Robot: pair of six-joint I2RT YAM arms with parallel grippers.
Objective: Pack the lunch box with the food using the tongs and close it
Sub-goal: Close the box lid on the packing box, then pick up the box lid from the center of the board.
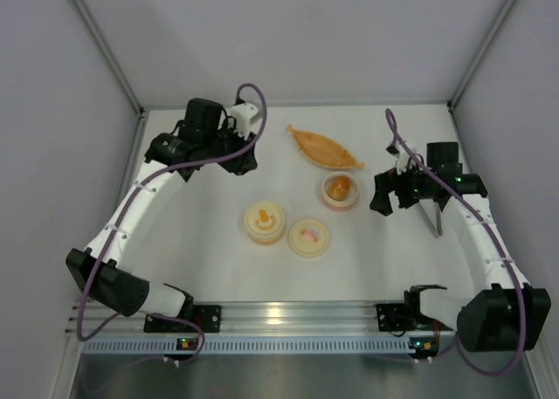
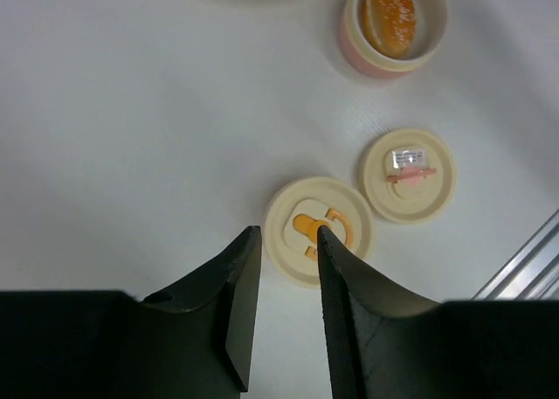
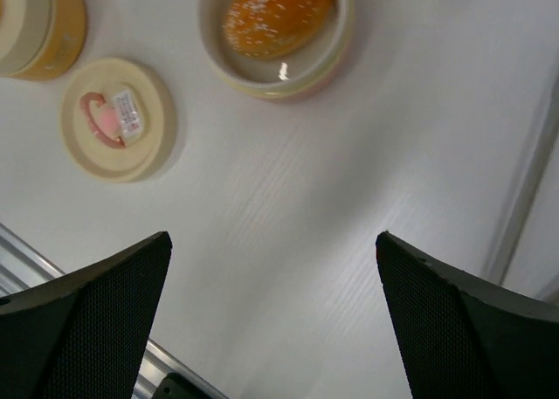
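Note:
An orange-brown lump of food (image 1: 341, 187) lies in a round pink bowl (image 1: 328, 200) of the lunch box, right of centre. The left wrist view shows the lump (image 2: 389, 15) at its top, and the right wrist view shows it (image 3: 278, 13) too. The grey tongs (image 1: 432, 218) lie on the table at the right, partly under the right arm. My left gripper (image 1: 244, 160) hovers at the back left; its jaws (image 2: 287, 230) stand a little apart with nothing between them. My right gripper (image 1: 385, 198) hangs just right of the bowl, wide open (image 3: 272, 237) and empty.
A round cream-lidded container and a loose cream lid lie near the front centre, one with a yellow motif (image 1: 265, 216) (image 2: 301, 202) and one with a pink motif (image 1: 309, 236) (image 2: 407, 174) (image 3: 117, 118). A long orange boat-shaped dish (image 1: 323, 147) lies behind the bowl. White walls enclose the table, and a metal rail (image 1: 288, 313) runs along its front.

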